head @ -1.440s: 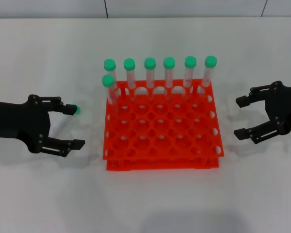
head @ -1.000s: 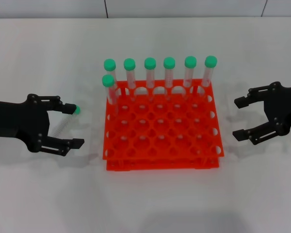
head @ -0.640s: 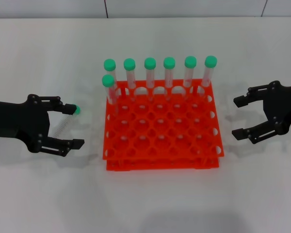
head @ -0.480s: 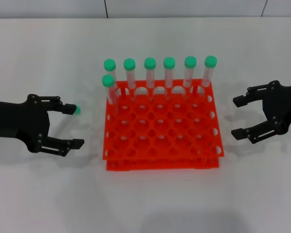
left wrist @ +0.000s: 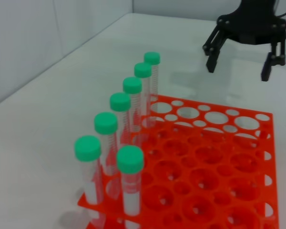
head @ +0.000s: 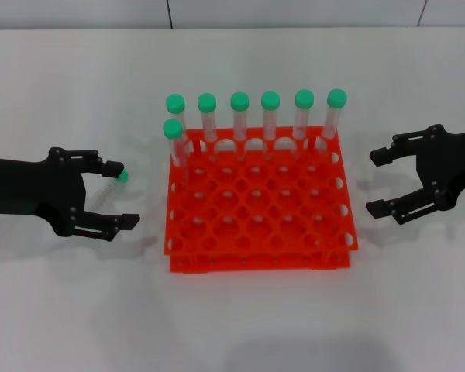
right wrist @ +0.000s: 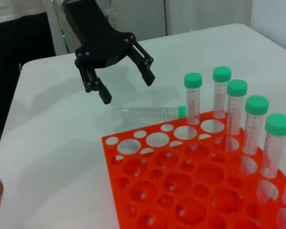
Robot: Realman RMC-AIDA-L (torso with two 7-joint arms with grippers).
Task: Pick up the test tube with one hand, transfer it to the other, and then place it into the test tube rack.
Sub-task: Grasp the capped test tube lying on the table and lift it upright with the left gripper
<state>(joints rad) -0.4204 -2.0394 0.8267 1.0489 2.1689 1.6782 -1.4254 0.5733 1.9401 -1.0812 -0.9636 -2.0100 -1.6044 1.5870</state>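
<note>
White table (head: 240,325), left gripper (head: 118,195) fingers spread, now nearer test tube (right wrist: 152,111), right gripper (head: 381,183) open.

Bright orange-red plastic test tube rack (head: 260,205), centre frame: smooth, slightly glossy. Clear plastic tubes w/ matt green screw caps (head: 270,99), upper centre; one lying tube (right wrist: 152,111) has printed scale marks. Black claw grippers, left (head: 110,195) & right (head: 386,183): matt hard plastic/metal, can't tell which. White table (head: 232,325): smooth, faint sheen.
</note>
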